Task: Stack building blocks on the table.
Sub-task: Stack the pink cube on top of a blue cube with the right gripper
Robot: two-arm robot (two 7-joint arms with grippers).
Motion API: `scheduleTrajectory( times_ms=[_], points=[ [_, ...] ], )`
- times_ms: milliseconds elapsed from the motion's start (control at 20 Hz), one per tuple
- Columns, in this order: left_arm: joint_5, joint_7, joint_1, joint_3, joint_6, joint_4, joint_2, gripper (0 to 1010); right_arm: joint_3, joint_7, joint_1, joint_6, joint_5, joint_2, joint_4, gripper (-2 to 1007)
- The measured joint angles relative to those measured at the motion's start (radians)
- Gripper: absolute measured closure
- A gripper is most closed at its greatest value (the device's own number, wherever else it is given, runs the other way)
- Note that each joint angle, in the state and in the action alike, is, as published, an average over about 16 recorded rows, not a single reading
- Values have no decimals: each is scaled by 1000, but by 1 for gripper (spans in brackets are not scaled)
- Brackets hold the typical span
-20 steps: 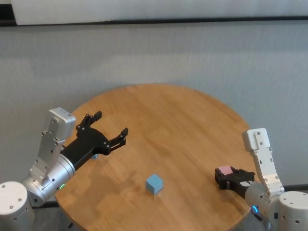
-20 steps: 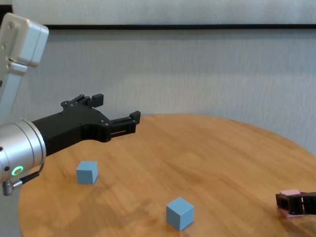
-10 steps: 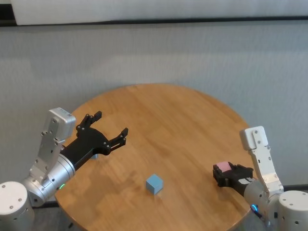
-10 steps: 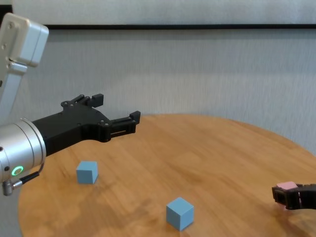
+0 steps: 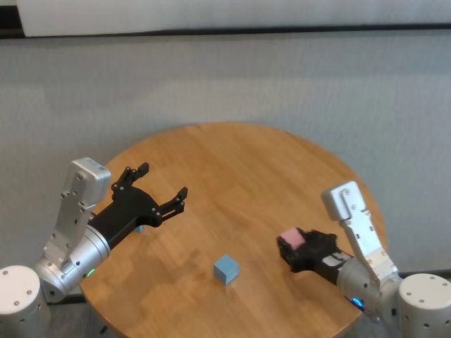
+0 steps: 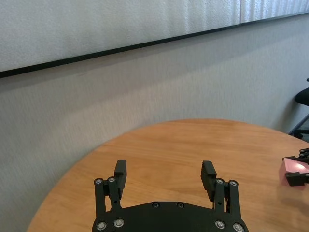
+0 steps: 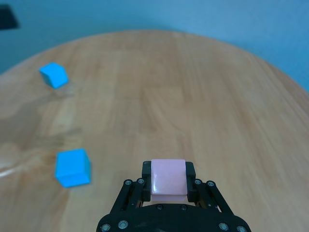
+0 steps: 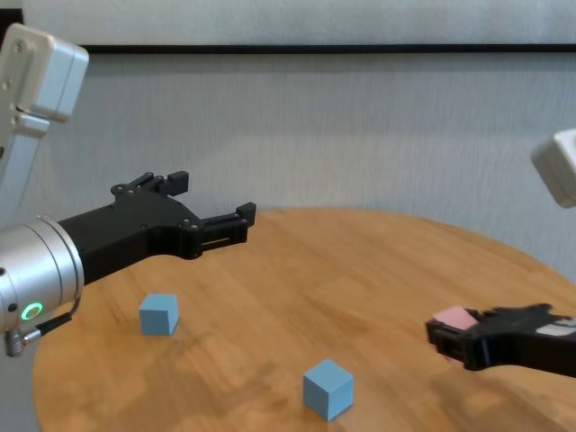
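Pink block (image 5: pixel 289 237) is clamped in the right end effector (image 5: pixel 291 250), above the surface (image 5: pixel 239 169), right of the near blue block (image 5: pixel 226 269). Left end effector (image 5: pixel 161 189) hangs wide. Off-centre placement could topple it.

In the head view, the table (image 5: pixel 232 162) fills the middle of the frame. One block (image 5: pixel 226 269) lies low at centre. A second block (image 8: pixel 158 314) is seen at lower left in the chest view, a third block (image 5: pixel 290 237) right of centre.
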Motion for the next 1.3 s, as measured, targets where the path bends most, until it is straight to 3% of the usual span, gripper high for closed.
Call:
scheduleTrajectory(
  times_ms=[300,600,900,1300],
  points=[
    [0,0,0,0,0,0,0,8,-36,120,28,-73,-4,13,16,641],
    [0,0,0,0,0,0,0,8,-56,201,46,-120,1,11,33,641],
    [0,0,0,0,0,0,0,8,-75,253,60,-143,7,4,51,641],
    [0,0,0,0,0,0,0,9,-113,287,82,-145,-2,1,68,641]
  ],
)
